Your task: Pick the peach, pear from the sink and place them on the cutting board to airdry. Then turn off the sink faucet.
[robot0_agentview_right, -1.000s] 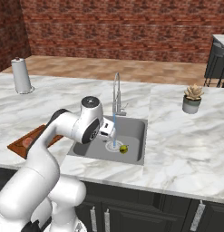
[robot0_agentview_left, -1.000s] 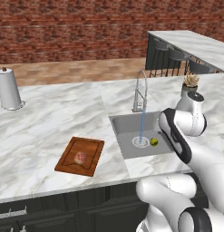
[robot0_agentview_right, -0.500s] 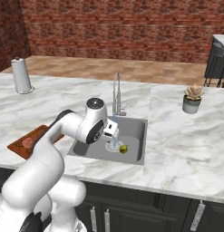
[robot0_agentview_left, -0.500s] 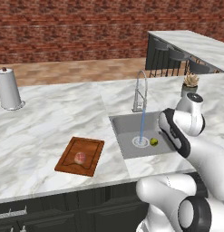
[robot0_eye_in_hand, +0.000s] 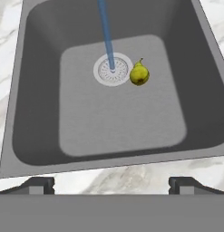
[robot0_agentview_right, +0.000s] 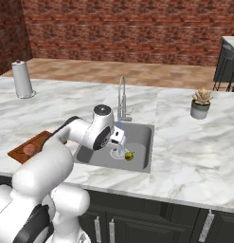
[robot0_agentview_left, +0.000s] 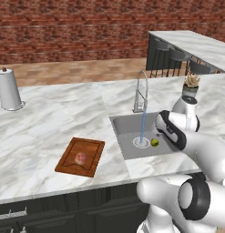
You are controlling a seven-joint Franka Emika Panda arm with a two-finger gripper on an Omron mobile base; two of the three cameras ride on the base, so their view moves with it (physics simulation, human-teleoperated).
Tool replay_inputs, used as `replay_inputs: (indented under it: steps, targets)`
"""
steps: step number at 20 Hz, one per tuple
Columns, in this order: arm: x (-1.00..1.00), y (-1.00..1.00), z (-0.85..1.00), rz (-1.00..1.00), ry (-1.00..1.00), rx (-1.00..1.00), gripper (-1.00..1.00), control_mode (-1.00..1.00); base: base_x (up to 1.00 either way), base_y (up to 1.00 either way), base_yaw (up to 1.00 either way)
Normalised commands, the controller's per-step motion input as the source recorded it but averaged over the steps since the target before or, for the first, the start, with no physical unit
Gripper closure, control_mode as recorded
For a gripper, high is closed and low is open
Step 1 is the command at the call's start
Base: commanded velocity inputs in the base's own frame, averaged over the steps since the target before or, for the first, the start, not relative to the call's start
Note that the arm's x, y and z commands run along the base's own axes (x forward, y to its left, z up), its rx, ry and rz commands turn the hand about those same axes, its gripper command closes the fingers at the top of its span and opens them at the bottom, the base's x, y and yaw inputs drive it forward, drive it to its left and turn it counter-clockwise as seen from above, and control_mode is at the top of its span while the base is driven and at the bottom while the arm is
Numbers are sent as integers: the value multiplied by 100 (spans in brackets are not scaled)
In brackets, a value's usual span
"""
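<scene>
Marble countertop (robot0_agentview_left: 50,132) all around, brick wall at the back, and the sink (robot0_agentview_left: 127,125) is set into the counter with the sink faucet (robot0_agentview_left: 140,91) running a thin stream straight onto the drain. So the peach (robot0_agentview_left: 80,158) is already sitting on the cutting board (robot0_agentview_left: 68,164) off to the left of the basin, which leaves the pear (robot0_eye_in_hand: 139,74). It's lying on the sink floor just beside the drain ring, on the right of the water stream, stem poking away from the near rim in the hand view. The gripper (robot0_eye_in_hand: 111,183) is hovering above the near edge of the basin with its jaws spread wide and nothing between them. My guess on handling: the pear is small, light and firm, but it's wet and rounded, so it'll want to squirt out or roll if pinched off-centre. I'd go straight down and close across the fat lower belly, not the narrow neck or the stem, with the fingers clear of the drain ring. Squeezing gently should do, it could bruise otherwise.
</scene>
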Motion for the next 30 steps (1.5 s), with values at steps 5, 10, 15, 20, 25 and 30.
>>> replay_inputs:
  steps: [5,10,15,20,25,30]
  targets:
    - [21,-5,-19,0,6,0,-100,-100,0,0,0]
    - [15,-10,-16,0,4,0,-100,-100,0,0,0]
    - [12,-14,-15,0,2,0,-100,-100,0,0,0]
    - [15,-11,-20,0,3,0,-100,-100,0,0,0]
    - [15,-6,-19,0,3,0,-100,-100,0,0,0]
    - [9,-8,-14,0,1,0,-100,-100,0,0,0]
